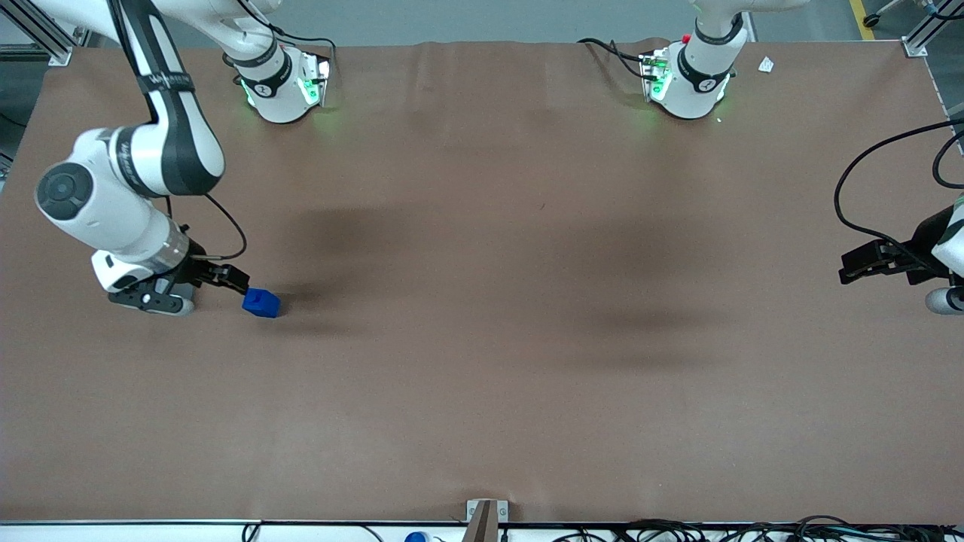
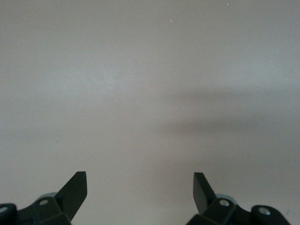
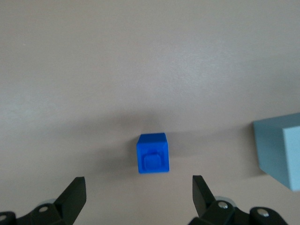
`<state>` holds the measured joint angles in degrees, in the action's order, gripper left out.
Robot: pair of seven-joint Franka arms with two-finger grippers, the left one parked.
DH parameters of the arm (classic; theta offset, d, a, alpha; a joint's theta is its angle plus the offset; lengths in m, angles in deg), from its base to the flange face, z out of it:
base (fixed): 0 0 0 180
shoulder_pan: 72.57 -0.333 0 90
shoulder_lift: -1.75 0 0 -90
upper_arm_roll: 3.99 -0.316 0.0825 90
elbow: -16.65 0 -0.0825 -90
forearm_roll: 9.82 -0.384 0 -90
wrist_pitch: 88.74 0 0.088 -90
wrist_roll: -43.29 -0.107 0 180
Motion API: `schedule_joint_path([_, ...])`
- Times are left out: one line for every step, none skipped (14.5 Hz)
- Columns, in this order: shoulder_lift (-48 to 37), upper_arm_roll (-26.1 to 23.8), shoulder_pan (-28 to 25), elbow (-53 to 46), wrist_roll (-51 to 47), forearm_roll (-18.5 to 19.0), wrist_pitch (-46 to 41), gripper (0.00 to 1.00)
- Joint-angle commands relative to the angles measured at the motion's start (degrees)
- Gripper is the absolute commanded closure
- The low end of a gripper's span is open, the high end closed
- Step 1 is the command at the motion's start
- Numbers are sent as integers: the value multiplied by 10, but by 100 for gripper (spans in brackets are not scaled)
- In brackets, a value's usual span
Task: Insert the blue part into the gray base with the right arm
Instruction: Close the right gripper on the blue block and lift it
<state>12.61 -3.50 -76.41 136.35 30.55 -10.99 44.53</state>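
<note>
The blue part [image 1: 261, 302] lies on the brown table toward the working arm's end. In the right wrist view the blue part [image 3: 153, 153] shows its square stub on the face turned toward the camera. My right gripper [image 1: 239, 284] is low over the table, just short of the blue part and not touching it. In the wrist view the gripper [image 3: 137, 183] is open and empty, and the part lies just ahead of the gap between its fingertips. The gray base [image 3: 280, 149] stands beside the blue part in the wrist view, cut by the frame edge. In the front view the arm's wrist hides it.
The brown mat [image 1: 482, 339] covers the whole table. The two arm bases [image 1: 282, 83] [image 1: 689, 79] stand at the edge farthest from the front camera. The parked arm's gripper [image 1: 874, 260] hangs at its end. A metal bracket [image 1: 486, 518] and cables sit at the nearest edge.
</note>
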Motion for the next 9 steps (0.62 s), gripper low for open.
schedule_joint_path([27,2,-4,17,-4,-1,48,0])
schedule_joint_path([37,2,-4,19,-4,0,56,0])
schedule_joint_path([45,2,-4,19,-3,4,66,0])
schedule_joint_path([55,2,-4,19,0,5,76,0])
schedule_joint_path([65,3,-4,19,2,6,83,0])
schedule_joint_path([72,3,-3,20,3,6,89,0])
schedule_joint_path([78,3,-3,25,3,6,92,0])
schedule_joint_path([80,3,-4,27,3,6,96,0])
schedule_joint_path([87,3,-4,27,4,6,100,0])
